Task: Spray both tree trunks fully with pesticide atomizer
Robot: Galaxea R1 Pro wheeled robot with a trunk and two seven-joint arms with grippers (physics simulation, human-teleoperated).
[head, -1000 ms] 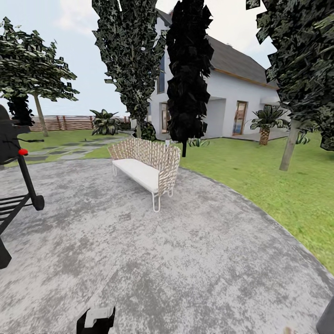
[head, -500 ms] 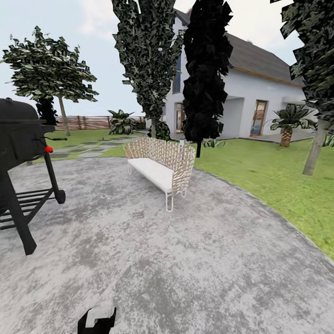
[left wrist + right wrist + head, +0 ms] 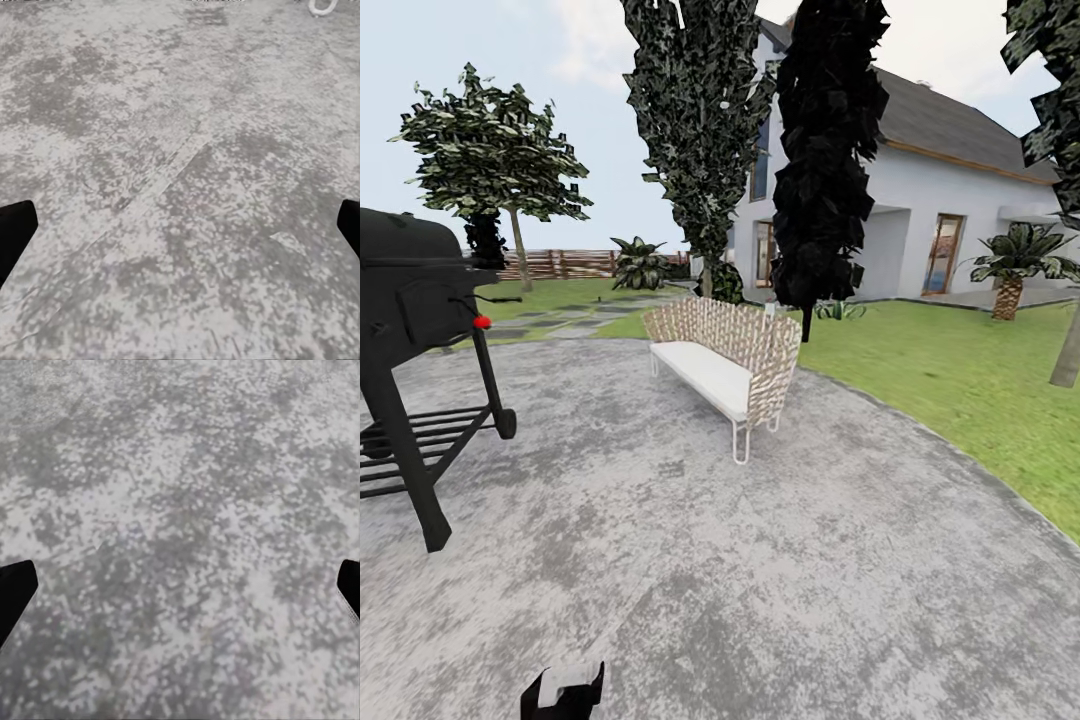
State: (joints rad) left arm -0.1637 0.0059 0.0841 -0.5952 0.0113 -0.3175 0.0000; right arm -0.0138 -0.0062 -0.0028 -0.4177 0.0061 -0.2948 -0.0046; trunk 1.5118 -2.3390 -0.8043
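Apparently both end effectors spread, empty, over gravel circle; no writing legible.

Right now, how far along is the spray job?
Nothing looks done. In hand: nothing. The left gripper and right gripper both hang open over grey gravel. Left to do: reach the lawn, pick up the sprayer, then coat both trunks. One thick trunk stands at the far right.
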